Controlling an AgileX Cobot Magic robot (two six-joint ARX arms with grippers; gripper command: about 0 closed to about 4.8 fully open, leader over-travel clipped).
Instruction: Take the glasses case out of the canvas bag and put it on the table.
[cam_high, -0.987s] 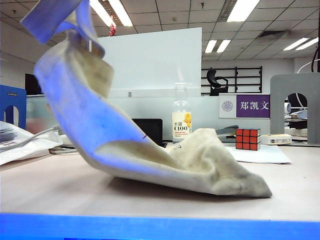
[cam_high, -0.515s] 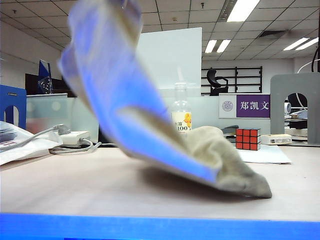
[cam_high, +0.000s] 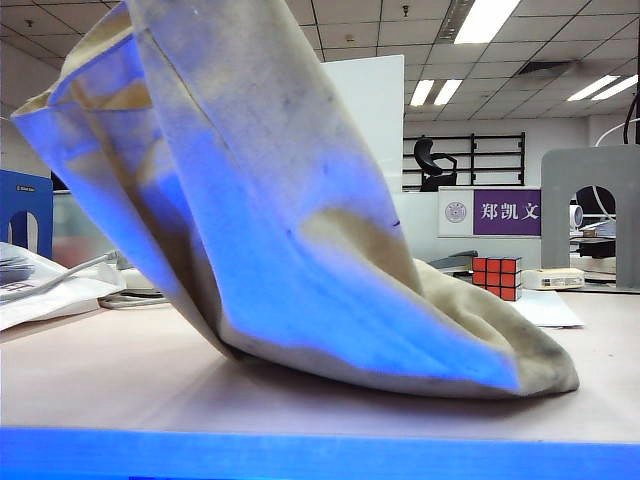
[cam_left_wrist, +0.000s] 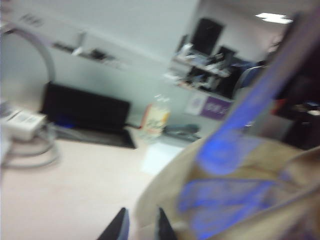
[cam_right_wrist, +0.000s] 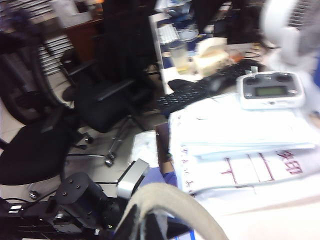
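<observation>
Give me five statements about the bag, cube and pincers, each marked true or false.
1. The canvas bag is lifted at one end, its other end on the table. True.
2. The glasses case lies on the table. False: none is visible.
3. The right pincer is shut on a bag strap. True.
4. The Rubik's cube sits inside the bag. False: it stands behind the bag.
5. The left pincer hangs far from the bag. False: it is at the cloth.
</observation>
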